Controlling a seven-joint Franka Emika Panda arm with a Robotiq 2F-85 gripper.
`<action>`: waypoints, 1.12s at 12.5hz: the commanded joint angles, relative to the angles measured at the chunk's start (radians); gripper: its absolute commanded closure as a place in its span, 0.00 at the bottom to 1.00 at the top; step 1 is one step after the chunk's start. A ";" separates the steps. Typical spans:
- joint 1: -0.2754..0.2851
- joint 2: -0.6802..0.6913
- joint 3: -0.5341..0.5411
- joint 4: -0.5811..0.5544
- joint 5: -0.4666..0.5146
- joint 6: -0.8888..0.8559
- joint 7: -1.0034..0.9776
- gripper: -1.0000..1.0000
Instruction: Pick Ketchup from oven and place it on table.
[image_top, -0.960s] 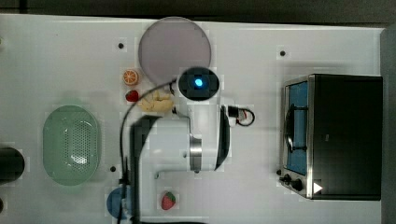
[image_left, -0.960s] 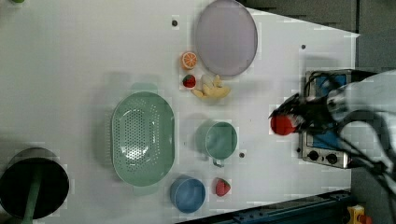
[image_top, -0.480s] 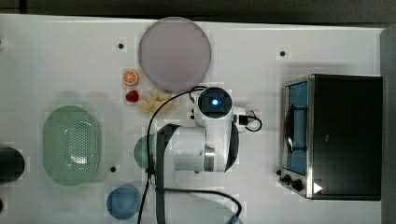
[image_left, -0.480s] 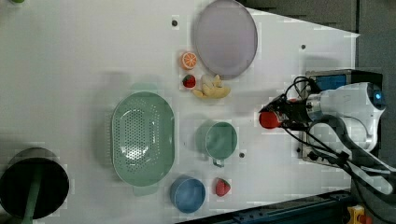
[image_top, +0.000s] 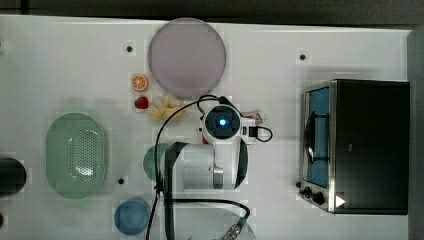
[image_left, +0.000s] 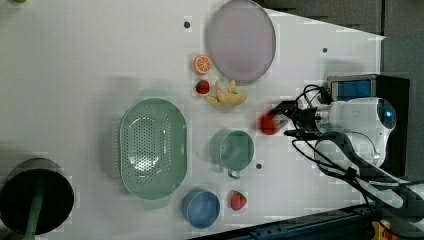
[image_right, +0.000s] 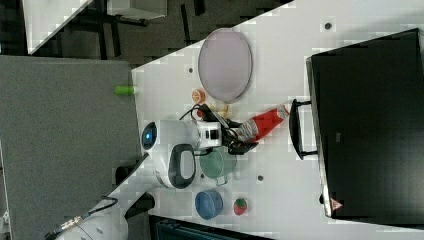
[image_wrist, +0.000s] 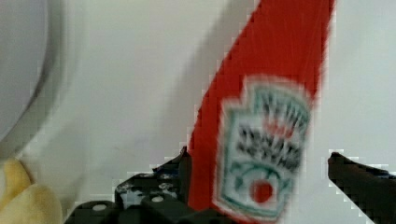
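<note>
**Ketchup between parted fingers, outside the oven**

Gripper (image_wrist: 259, 156) found spread wide. One dark finger (image_wrist: 359, 175) clearly apart from the ketchup (image_wrist: 266, 140), with white tabletop showing in the gap. Opposite finger just beside the bottle's red side; contact not determinable. No grip evident.

Bottle between the fingers, shield label facing the wrist camera, body reaching away from the fingertips. Cap end pointed toward the oven (image_right: 370, 125), close to its dark handle (image_right: 300, 129) and outside the closed door. Whether the bottle rests on the table (image_top: 280, 60) not determinable.

Green cup (image_left: 236, 150) near the fingers, on the side away from the oven. Yellow toy fruit (image_left: 227, 96) near as well. Lilac plate (image_top: 186, 57) farther out. Green colander (image_left: 152, 147) well apart.
</note>
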 joint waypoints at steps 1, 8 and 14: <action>0.005 -0.061 -0.012 0.006 0.021 -0.020 0.028 0.00; 0.004 -0.375 -0.013 0.202 0.021 -0.439 0.029 0.00; 0.005 -0.451 -0.007 0.541 0.020 -0.787 0.028 0.00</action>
